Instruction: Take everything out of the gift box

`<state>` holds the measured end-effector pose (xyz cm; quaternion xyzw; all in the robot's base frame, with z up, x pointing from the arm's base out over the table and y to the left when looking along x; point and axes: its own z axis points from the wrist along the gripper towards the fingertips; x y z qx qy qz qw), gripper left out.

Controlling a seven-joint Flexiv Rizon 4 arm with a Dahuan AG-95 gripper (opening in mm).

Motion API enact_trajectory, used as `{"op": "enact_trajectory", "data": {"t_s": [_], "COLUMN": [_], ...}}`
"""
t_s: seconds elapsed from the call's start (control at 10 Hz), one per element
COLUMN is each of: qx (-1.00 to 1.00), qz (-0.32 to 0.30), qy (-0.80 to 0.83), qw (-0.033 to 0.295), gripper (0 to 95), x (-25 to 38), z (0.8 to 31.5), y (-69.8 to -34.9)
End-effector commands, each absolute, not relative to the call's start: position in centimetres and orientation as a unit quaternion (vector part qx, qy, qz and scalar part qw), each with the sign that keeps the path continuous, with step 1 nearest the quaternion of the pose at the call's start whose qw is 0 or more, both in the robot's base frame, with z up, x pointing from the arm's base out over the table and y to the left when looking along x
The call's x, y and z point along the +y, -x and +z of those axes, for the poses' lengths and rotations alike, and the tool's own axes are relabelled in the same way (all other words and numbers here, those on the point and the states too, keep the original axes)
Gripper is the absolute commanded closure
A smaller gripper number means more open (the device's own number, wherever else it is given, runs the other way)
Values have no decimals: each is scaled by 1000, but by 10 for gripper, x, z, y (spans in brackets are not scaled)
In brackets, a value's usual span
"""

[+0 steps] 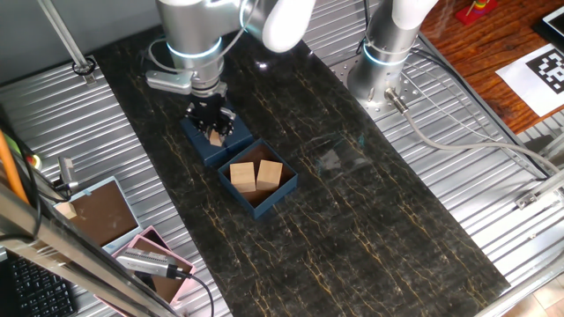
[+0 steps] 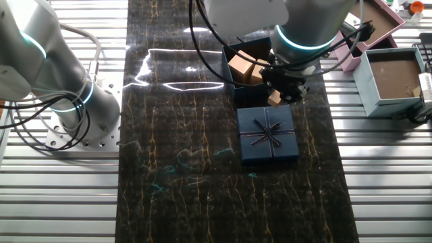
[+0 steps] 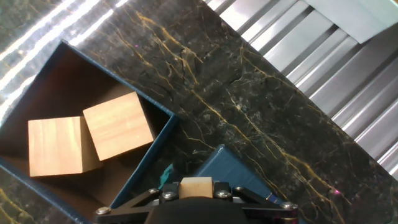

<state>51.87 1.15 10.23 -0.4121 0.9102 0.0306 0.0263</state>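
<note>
2 wooden blocks (image 1: 256, 174) left in the gift box (image 1: 280, 191), which sits mid-table right next to its lid (image 2: 268, 133). My gripper (image 3: 195, 185) is clamped on a 3rd block (image 1: 215, 136), hovering over the lid's edge. Risk imo: if I let go here it lands on the lid & could roll or bounce back into the box, bc they're basically touching.

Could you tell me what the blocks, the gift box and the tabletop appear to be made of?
The blocks look like bare light wood: pale tan with fine straight grain lines, matte. The gift box seems to be cardboard, navy outside and brown inside, with thin flat walls. The tabletop looks like dark marble or a marble-print sheet, glossy, with gold veins and bright glare. The hand holds one more such block.
</note>
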Motion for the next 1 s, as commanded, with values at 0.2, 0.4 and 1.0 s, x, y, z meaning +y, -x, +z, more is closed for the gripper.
{"op": "enact_trajectory", "data": {"t_s": [0.2, 0.4, 1.0], "qx": [921, 922, 923], "qz": [21, 13, 15], "qy": [388, 387, 384], "qw": [21, 18, 20], "gripper": [950, 950, 950], "x": [11, 11, 0], "z": [102, 102, 80], "y": [-519, -519, -520]}}
